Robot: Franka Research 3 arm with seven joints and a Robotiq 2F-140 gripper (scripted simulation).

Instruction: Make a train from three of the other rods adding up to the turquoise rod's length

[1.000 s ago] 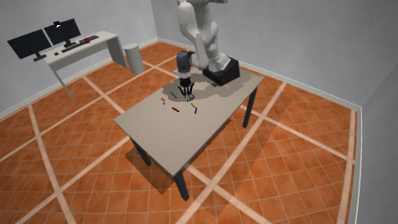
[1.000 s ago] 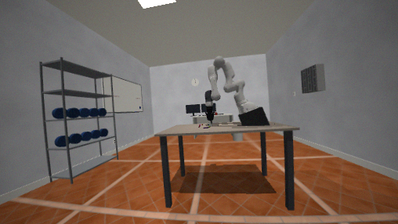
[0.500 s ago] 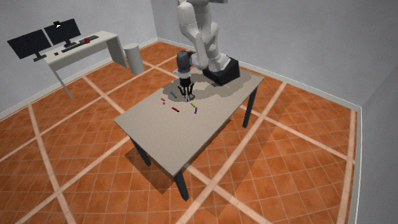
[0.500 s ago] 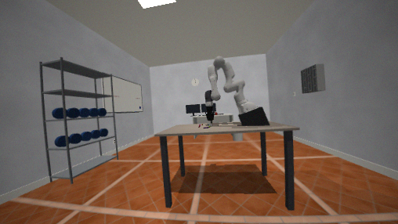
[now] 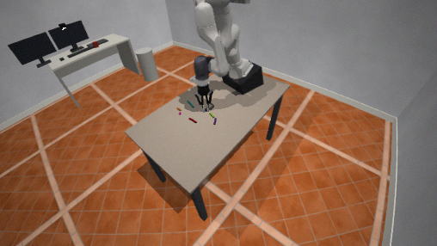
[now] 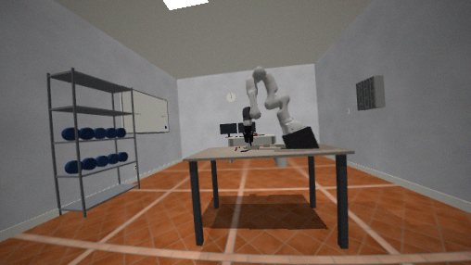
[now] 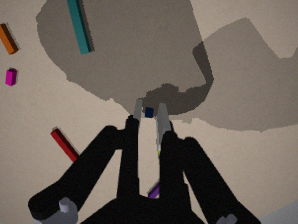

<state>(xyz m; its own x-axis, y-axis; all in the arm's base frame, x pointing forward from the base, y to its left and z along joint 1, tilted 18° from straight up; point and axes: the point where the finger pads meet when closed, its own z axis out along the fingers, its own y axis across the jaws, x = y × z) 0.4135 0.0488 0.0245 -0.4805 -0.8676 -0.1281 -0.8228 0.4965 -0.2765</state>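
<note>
With the jaws a crack apart, the small blue square rod [image 7: 149,112] sits between them, apparently loose on the beige worktop [image 7: 253,163].

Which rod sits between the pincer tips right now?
The tiny blue rod, lying in the gap between the parted pincer tips. Turquoise, orange, magenta and red lie apart.

Beige desk [image 5: 189,146] with dark legs. Turquoise rod [image 7: 75,10], orange rod [image 7: 7,39], magenta rod [image 7: 11,78], red rod [image 7: 64,145], small blue rod [image 7: 149,112] between grey-tipped black fingers. Terracotta tiled floor [image 5: 327,189], pale seams.
</note>
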